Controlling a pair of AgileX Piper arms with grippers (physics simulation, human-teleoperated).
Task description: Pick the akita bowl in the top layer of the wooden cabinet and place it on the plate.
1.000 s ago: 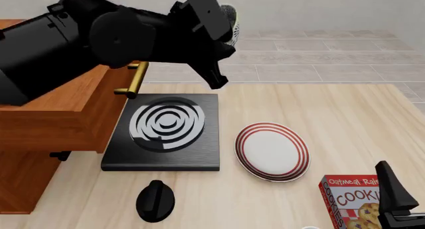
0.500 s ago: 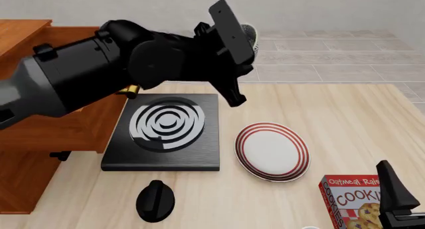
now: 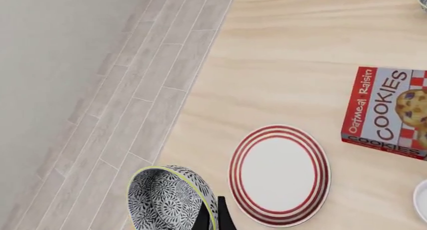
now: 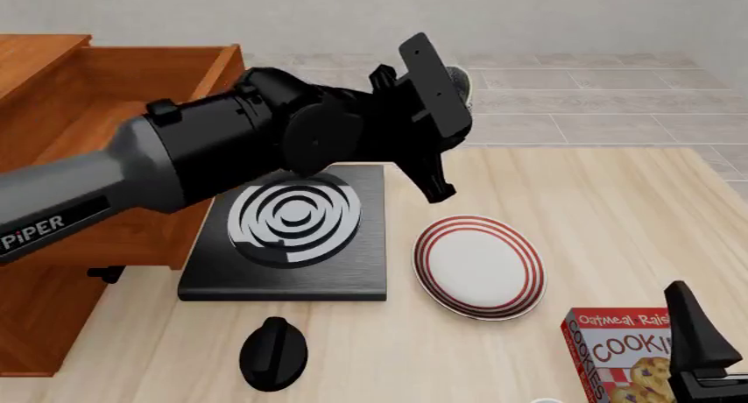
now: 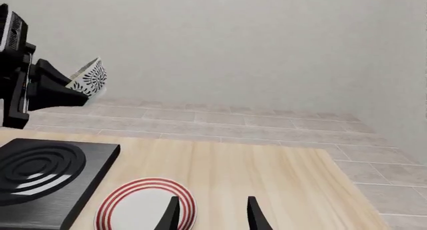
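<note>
The wooden cabinet [image 4: 70, 184] fills the front view's left, its top layer [image 4: 129, 88] pulled open. The left end effector [image 4: 450, 114], upper centre, pinches the akita bowl [image 3: 170, 200] by its rim, tilted, aloft and up-left of the plate [image 4: 481, 265]. A thin rim pinch could slip, dropping the bowl off-plate. The right end effector [image 5: 212, 212] stands spread, idle. Pale wood bench [image 4: 608, 210]; grey plank floor, plain wall.

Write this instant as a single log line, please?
left gripper: shut on akita bowl, airborne | plate: bare | top layer: open | right gripper: open, idle
</note>
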